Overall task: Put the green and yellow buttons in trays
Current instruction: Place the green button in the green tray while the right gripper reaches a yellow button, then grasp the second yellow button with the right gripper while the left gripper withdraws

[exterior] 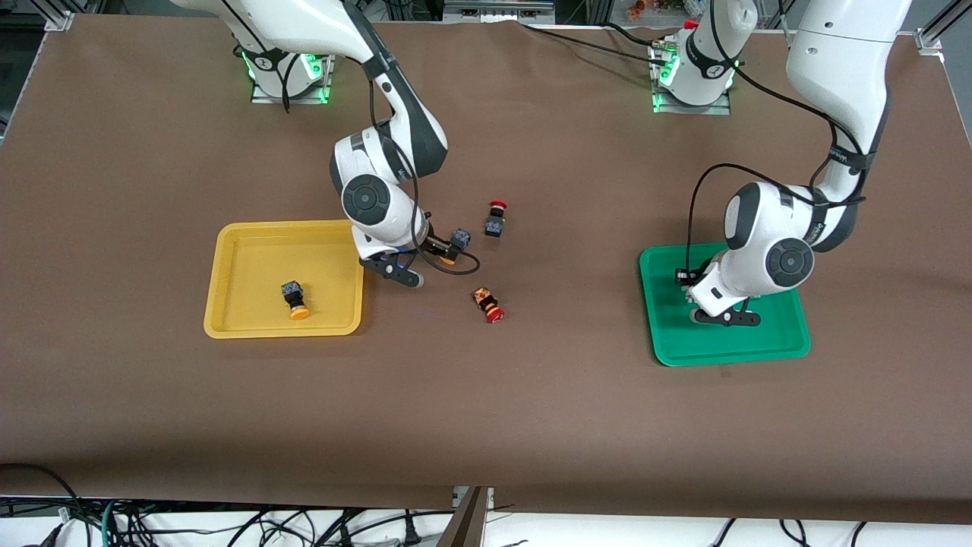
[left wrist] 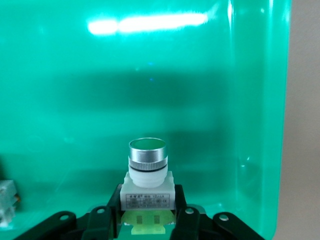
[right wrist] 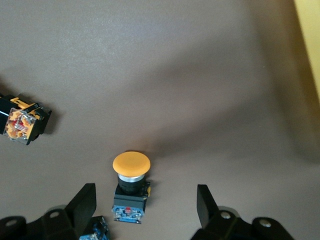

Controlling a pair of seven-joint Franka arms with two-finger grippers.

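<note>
Both pincers mid-job: one green button held in its tray, one yellow button not yet gripped.

The left pincer (left wrist: 147,220) grips the pale grey plastic button with its metal-ringed green top (left wrist: 147,172) low over the glossy green plastic tray (exterior: 725,346); releasing it tilted could let the round top roll it toward the raised rim or against the pale part at the tray's edge (left wrist: 7,202). The right pincer (right wrist: 146,205) stands wide around the dark-bodied button with a smooth orange-yellow mushroom cap (right wrist: 130,182), lying on the matte brown tabletop (exterior: 531,410) just beside the yellow tray (exterior: 228,323), where another yellow-capped button (exterior: 295,299) already lies. Closing on the domed cap rather than the square body could squirt it out toward the two red-capped buttons (exterior: 495,218) (exterior: 488,304) nearby.
</note>
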